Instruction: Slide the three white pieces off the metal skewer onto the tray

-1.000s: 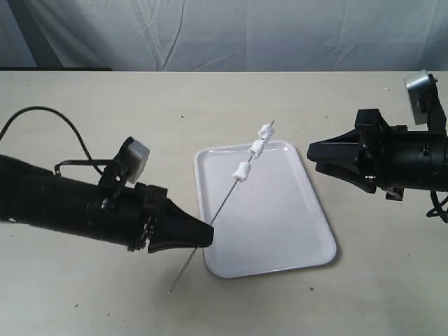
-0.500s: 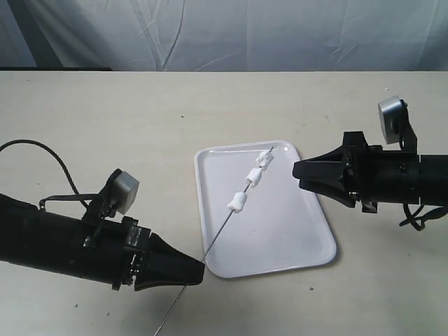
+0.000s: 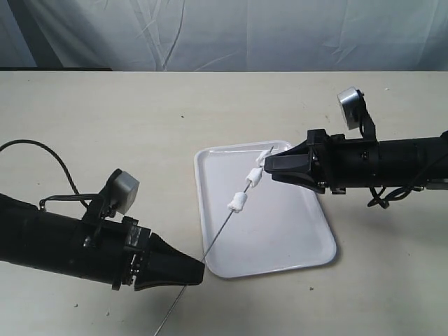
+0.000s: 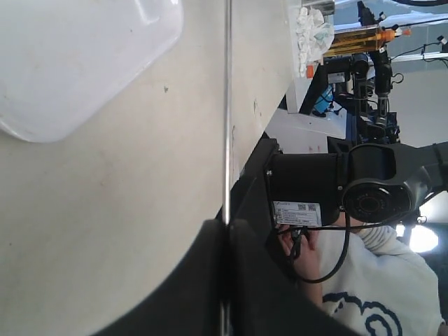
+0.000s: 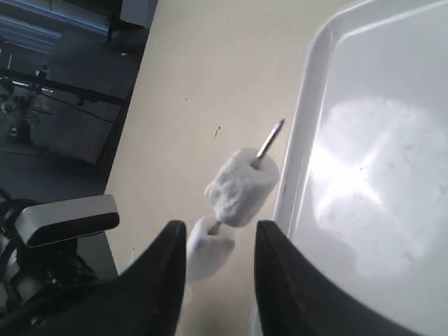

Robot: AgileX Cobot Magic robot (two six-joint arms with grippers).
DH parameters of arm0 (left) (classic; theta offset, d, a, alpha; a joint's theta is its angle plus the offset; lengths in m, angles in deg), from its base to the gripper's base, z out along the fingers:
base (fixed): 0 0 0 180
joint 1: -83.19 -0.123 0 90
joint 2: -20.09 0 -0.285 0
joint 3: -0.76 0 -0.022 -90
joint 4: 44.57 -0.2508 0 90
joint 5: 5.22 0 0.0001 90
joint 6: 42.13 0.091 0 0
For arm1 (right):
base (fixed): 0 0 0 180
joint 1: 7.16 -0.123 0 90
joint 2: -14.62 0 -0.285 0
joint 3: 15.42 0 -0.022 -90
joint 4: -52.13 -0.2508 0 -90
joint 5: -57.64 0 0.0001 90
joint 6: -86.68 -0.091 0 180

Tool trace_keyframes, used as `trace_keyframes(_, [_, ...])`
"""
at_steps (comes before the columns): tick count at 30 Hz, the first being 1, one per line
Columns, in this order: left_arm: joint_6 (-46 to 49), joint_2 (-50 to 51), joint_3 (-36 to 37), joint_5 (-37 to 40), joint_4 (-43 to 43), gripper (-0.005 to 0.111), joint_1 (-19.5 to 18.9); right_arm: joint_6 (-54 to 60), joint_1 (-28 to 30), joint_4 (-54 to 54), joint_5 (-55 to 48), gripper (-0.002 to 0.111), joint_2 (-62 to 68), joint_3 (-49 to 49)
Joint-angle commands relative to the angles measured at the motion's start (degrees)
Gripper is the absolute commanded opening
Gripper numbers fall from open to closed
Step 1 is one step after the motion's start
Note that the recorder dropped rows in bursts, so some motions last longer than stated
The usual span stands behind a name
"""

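Three white lumps (image 3: 254, 178) are threaded on one metal skewer (image 3: 218, 236). There is one white tray (image 3: 294, 238) and one worktop (image 3: 105, 119). Two pincers are in view, the left pincer (image 3: 201, 270) and the right pincer (image 3: 269, 163). Two grey cameras (image 3: 128, 189) show, one per arm. The right wrist view takes in only two of the lumps.

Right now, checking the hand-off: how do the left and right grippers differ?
The left gripper is shut on the bare part of the metal skewer; the right gripper is open, fingers flanking the end carrying the white pieces. The left gripper sits off the tray; the right gripper reaches over its far corner. Both point toward the skewer.
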Motion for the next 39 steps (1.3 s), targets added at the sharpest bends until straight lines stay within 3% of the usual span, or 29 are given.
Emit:
trace_keyframes(1, [-1.98, -0.5, -0.09, 0.97, 0.8, 0.0, 0.04, 0.42, 0.01, -0.41, 1.2, 0.033, 0.2, -1.64])
trace_keyframes(11, [-5.2, -0.5, -1.07, 0.82, 0.8, 0.0, 0.04, -1.45, 0.01, -0.41, 8.07, 0.033, 0.2, -3.73])
trace_keyframes(18, [-5.45, -0.5, -2.54, -7.68, 0.8, 0.0, 0.04, -3.68, 0.01, -0.41, 10.41, 0.033, 0.2, -4.35])
trace_keyframes(24, [-10.84, -0.5, -8.82, -13.94, 0.8, 0.0, 0.16, -9.86, -2.16, -0.41, 11.53, 0.033, 0.2, -7.32])
trace_keyframes(27, [-12.29, -0.5, -10.37, -13.55, 0.8, 0.0, 1.93, -11.7, -4.36, -0.41, 16.45, 0.033, 0.2, -9.44])
trace_keyframes(32, [-12.29, -0.5, -10.39, -19.32, 0.8, 0.0, 6.26, -12.07, -7.29, -0.41, 21.66, 0.033, 0.2, -11.28])
trace_keyframes(39, [-14.88, -0.5, -10.39, -18.73, 0.8, 0.0, 6.97, -14.29, -7.31, -0.41, 22.66, 0.033, 0.2, -11.33])
